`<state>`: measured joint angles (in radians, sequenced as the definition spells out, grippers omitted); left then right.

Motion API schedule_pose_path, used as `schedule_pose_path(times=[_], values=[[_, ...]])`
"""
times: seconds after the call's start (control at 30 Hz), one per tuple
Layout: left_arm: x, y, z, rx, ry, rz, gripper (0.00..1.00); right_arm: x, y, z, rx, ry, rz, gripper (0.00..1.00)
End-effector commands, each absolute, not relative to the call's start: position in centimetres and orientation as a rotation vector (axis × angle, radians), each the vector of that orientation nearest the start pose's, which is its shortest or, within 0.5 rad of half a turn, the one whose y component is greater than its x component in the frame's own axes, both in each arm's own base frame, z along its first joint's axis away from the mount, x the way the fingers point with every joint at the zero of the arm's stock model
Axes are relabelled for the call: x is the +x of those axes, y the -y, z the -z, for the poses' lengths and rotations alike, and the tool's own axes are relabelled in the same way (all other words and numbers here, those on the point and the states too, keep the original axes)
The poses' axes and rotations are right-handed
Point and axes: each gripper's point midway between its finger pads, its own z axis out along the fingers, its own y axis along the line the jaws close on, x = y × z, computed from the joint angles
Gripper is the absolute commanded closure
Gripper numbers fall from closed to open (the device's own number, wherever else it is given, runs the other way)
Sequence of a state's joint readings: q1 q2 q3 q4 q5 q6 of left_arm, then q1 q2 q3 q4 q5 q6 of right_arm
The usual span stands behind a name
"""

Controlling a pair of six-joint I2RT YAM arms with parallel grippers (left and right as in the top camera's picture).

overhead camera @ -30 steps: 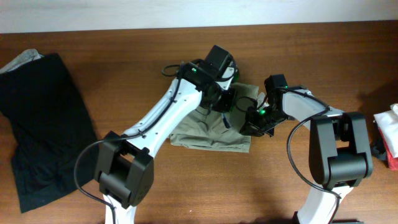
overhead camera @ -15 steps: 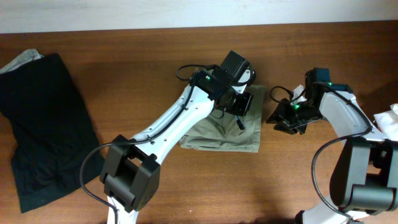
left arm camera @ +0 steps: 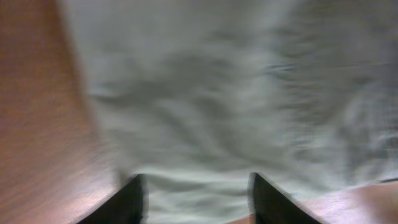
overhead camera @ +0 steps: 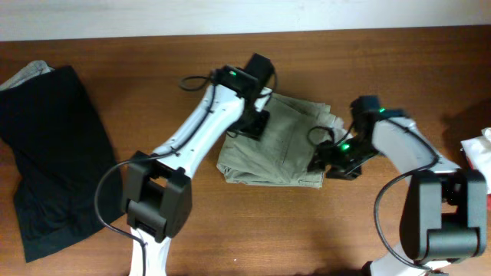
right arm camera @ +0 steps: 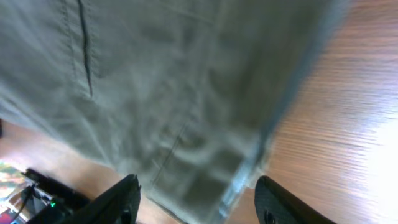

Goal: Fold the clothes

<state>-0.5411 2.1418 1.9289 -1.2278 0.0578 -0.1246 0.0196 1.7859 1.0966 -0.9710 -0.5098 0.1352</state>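
Observation:
The clothes (overhead camera: 280,146) are pale khaki shorts lying in a folded, wrinkled bundle at the middle of the table. My left gripper (overhead camera: 253,124) hovers over their upper left part. In the left wrist view it (left arm camera: 196,180) is open, with blurred fabric (left arm camera: 205,106) beneath and nothing between the fingers. My right gripper (overhead camera: 328,159) is at the bundle's lower right corner. In the right wrist view it (right arm camera: 196,183) is open wide above the seamed edge of the shorts (right arm camera: 155,81), with bare wood to its right.
A large black garment (overhead camera: 54,153) lies spread at the table's left end, with a grey cloth (overhead camera: 27,73) peeking out at its top. A white and red object (overhead camera: 479,165) sits at the right edge.
Both grippers have opened. The left one swung right and then back left over the shorts. The right one drew off to the right, then returned to the bundle's lower right corner.

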Motion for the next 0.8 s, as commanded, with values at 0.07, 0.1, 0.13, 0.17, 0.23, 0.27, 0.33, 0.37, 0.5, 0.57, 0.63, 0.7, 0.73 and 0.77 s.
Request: schedule_pose_path(times=[0.07, 0.1, 0.13, 0.17, 0.23, 0.27, 0.33, 0.37, 0.5, 0.57, 0.63, 0.7, 0.73, 0.77], values=[[34.9, 17.2, -4.7, 0.546, -3.191, 0.128, 0.6, 26.0, -8.8, -0.2, 0.482, -3.212, -0.638, 0.96], [33.3, 17.3, -3.5, 0.577, -3.239, 0.201, 0.65, 26.1, -8.6, -0.3, 0.492, -3.208, -0.639, 0.96], [31.2, 16.8, -1.9, 0.58, -3.307, 0.212, 0.71, 26.1, -8.4, -0.3, 0.504, -3.206, -0.639, 0.96], [29.9, 16.3, -0.9, 0.583, -3.349, 0.197, 0.81, 26.1, -8.4, -0.3, 0.506, -3.206, -0.639, 0.96], [27.4, 15.1, 0.5, 0.587, -3.43, 0.171, 1.0, 26.1, -8.4, -0.3, 0.505, -3.206, -0.639, 0.96], [27.0, 14.9, 0.5, 0.612, -3.442, 0.17, 1.0, 26.1, -8.2, -0.3, 0.513, -3.206, -0.633, 0.96], [27.0, 14.0, -0.6, 0.656, -3.45, 0.152, 1.0, 26.0, -7.2, -0.3, 0.558, -3.21, -0.618, 0.86], [28.1, 13.7, -1.8, 0.621, -3.43, 0.171, 1.0, 26.0, -6.2, -0.5, 0.562, -3.216, -0.589, 0.74], [37.6, 16.2, -8.3, 0.648, -3.053, 0.259, 0.59, 29.6, -3.4, -5.4, 0.568, -3.125, -0.641, 0.59], [40.2, 18.5, -8.6, 0.671, -2.911, 0.341, 0.37, 30.9, -3.3, -6.1, 0.522, -3.084, -0.636, 0.38], [39.8, 20.2, -7.3, 0.788, -2.892, 0.432, 0.36, 32.0, -1.8, -5.4, 0.499, -3.057, -0.507, 0.27], [39.0, 21.0, -5.3, 0.854, -2.922, 0.472, 0.36, 32.6, -1.9, -5.5, 0.49, -3.033, -0.519, 0.28], [38.7, 21.2, -3.8, 0.864, -2.957, 0.472, 0.36, 32.0, -2.4, -5.6, 0.433, -3.057, -0.558, 0.28], [38.6, 21.1, -2.8, 0.865, -2.977, 0.472, 0.42, 31.6, -2.5, -5.6, 0.429, -3.073, -0.561, 0.33]])
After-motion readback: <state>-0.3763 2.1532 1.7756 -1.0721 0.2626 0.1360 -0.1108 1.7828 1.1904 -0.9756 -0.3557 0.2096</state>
